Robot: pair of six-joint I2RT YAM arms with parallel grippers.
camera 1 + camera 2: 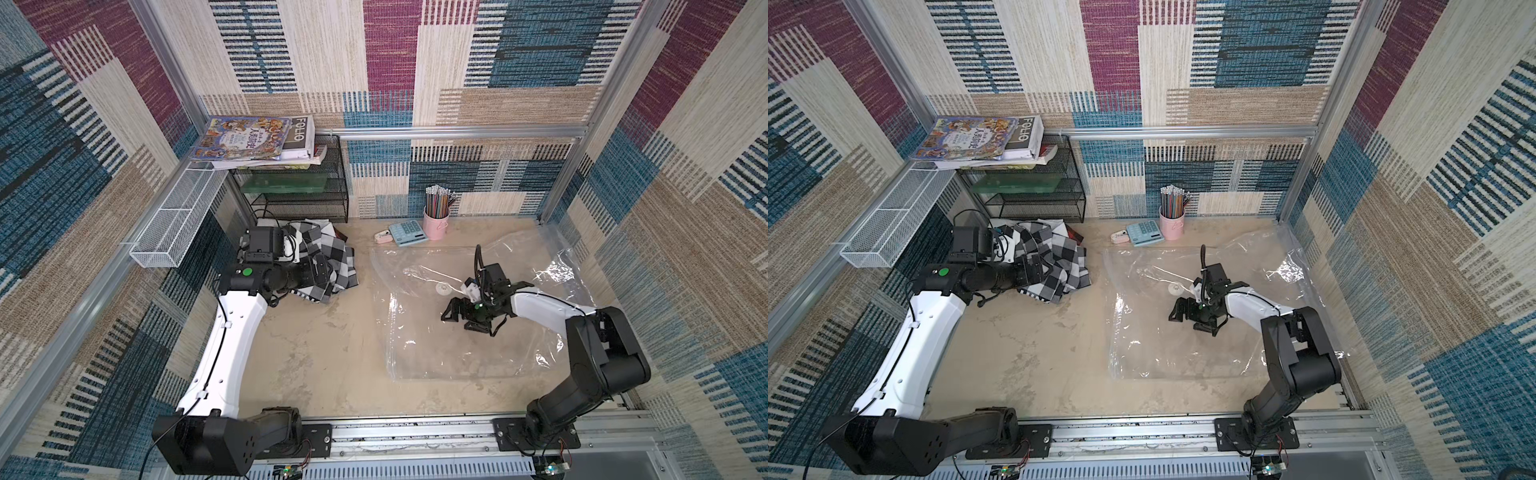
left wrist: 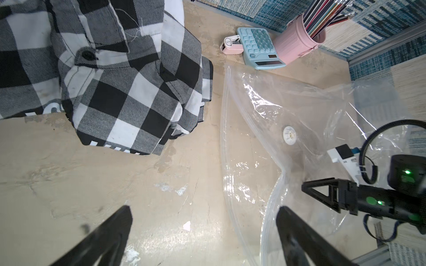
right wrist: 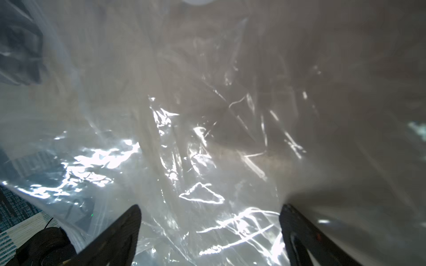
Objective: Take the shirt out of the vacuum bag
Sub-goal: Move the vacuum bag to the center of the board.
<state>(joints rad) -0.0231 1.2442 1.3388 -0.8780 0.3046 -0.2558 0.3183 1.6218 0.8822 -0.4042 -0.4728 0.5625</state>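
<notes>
Shirt (image 1: 328,253) sits just beside the vacuum bag (image 1: 436,353), fully out; my left gripper (image 2: 202,208) and right gripper (image 3: 211,206) both spread, empty, and the right one's against the bag film and may snag it pulling away.

I have the shirt (image 1: 328,257) lying on the table (image 1: 311,353) at far left, apart from the vacuum bag (image 1: 436,357) spread over the right half. Behind the shirt stands a wire rack (image 1: 332,183) with books (image 1: 245,139) on top. Behind the bag sit a calculator (image 1: 408,232) and pencil cup (image 1: 436,224), side by side. My right gripper (image 1: 461,320) is at the bag's middle, beside its valve (image 1: 444,287).
</notes>
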